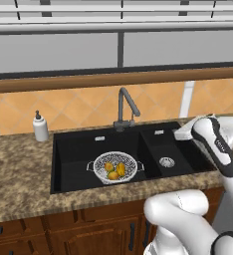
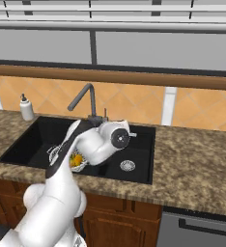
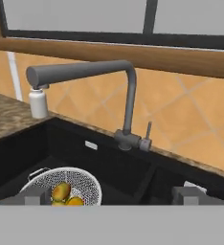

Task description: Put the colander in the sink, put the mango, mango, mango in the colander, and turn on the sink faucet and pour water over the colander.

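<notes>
- Colander (image 1: 115,167): we found it seated on the floor of the large basin of the sink (image 1: 68,152), toward that basin's 5 o'clock, upright, its two side handles out to 3 and 9 o'clock. We judged this placement as done: it sat where a stream from the spout could reach it once the spout was swung or the water ran.
- Mangos (image 1: 114,170): we counted fruit resting inside the colander, bunched together near its centre; in the left base view three yellow-orange shapes could be made out, in the hand view only two showed clearly. We judged the loading step complete.
- Sink faucet (image 3: 128,103): it stood at the sink's back rim, at 12 o'clock from the colander, its arched spout reaching over the large basin. Its small side lever (image 3: 148,131) stood upright beside the base. No stream showed, so we judged the water step not yet begun.
- Gripper (image 3: 113,195): its two dark tips stood spread wide with nothing between them, facing the faucet base from over the sink. We read that stance as readying for the lever, which lay at 1 o'clock, well above and right of the tips' midpoint.
- Soap dispenser (image 1: 40,127): a white bottle on the counter (image 1: 19,174) at the sink's 10 o'clock corner, well apart from the faucet and no part of the job.
</notes>
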